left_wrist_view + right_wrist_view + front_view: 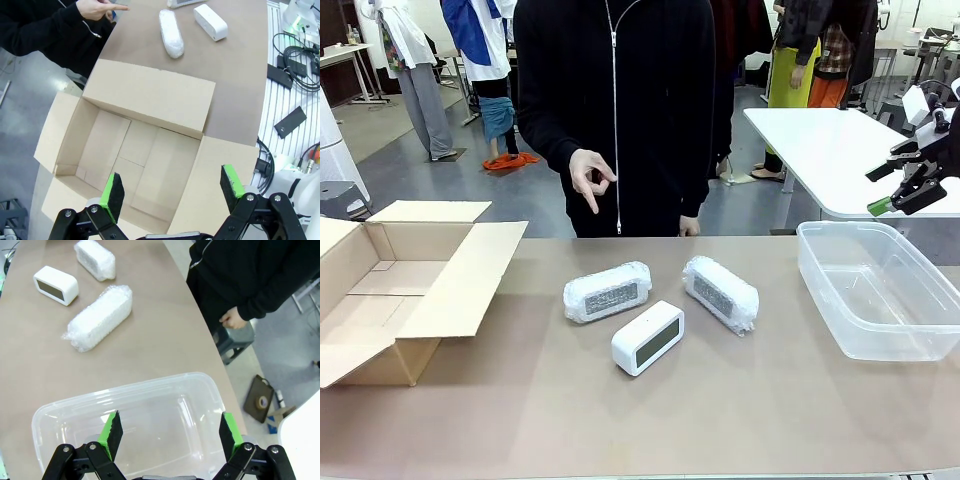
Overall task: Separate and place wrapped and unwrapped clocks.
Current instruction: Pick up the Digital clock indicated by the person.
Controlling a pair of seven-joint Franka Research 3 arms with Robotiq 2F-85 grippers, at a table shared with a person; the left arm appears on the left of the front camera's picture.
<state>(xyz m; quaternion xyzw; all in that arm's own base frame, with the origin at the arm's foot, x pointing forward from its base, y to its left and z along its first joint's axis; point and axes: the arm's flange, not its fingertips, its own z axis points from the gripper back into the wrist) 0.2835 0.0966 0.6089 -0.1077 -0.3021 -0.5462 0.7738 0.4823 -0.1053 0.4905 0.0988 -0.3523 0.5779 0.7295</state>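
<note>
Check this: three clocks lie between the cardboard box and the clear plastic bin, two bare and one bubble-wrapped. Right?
No. Two are bubble-wrapped, the left wrapped clock and the right wrapped clock; only the bare clock is unwrapped. All three do lie between the cardboard box and the clear plastic bin. The front view shows it.

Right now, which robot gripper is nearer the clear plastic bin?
The right. The right gripper hovers open directly over the clear plastic bin; the left gripper hovers over the cardboard box at the table's opposite end.
</note>
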